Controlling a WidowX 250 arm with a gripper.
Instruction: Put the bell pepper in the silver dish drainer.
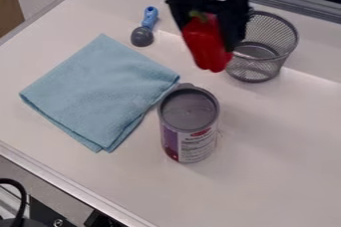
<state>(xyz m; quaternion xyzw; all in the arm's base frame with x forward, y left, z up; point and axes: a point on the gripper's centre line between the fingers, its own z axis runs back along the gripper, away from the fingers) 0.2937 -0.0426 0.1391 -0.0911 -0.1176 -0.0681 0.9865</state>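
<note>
The red bell pepper [205, 47] is gripped in the pincer [210, 37], clear of the table [266, 131]. Grasping and lifting are done; centring over the silver mesh basket [285, 42], beside and partly behind the pincer, lowering and release are left.

Red bell pepper [206, 43] (stem up) hangs near upright mesh drainer [274, 31].

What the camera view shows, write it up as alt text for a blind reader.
A black end effector holds a red bell pepper above a white tabletop, in the image just left of a silver mesh dish drainer. Nearby are a folded light-blue cloth, a blue-handled utensil and an upright labelled can.
</note>
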